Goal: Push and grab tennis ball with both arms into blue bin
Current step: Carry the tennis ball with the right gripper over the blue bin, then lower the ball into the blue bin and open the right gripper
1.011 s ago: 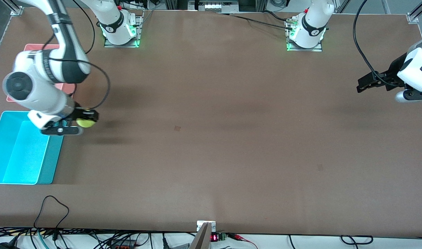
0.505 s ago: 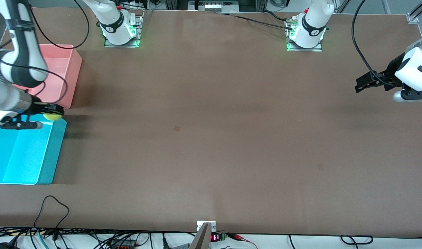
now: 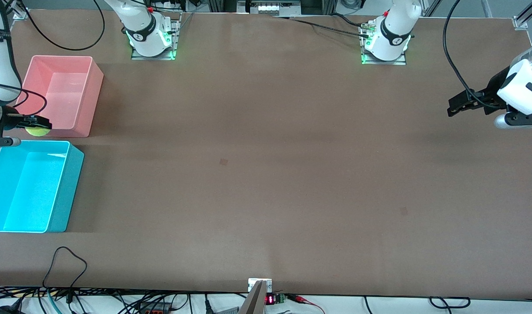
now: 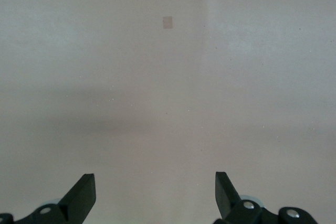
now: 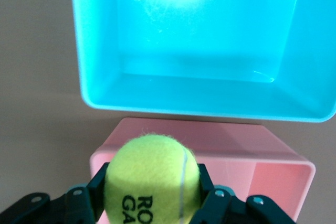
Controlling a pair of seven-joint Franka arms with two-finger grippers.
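The yellow-green tennis ball (image 3: 38, 130) (image 5: 152, 177) with dark lettering is up in the air, and my right gripper (image 3: 35, 125) (image 5: 152, 184) is shut on it. Ball and gripper hang over the pink bin's edge next to the blue bin. The blue bin (image 3: 30, 183) (image 5: 199, 51), a bright cyan tub with nothing in it, sits at the right arm's end of the table, nearer to the front camera than the pink bin. My left gripper (image 3: 454, 107) (image 4: 155, 187) waits open over bare table at the left arm's end, with nothing between its fingers.
The pink bin (image 3: 85, 100) (image 5: 252, 150) has nothing in it and stands just beside the blue bin. A small dark patch (image 3: 223, 162) (image 4: 167, 22) marks the brown table. Cables (image 3: 65, 261) lie along the table's front edge.
My right gripper has carried the ball from beside the blue bin toward the right arm's end, to above the bins. The left arm has barely moved.
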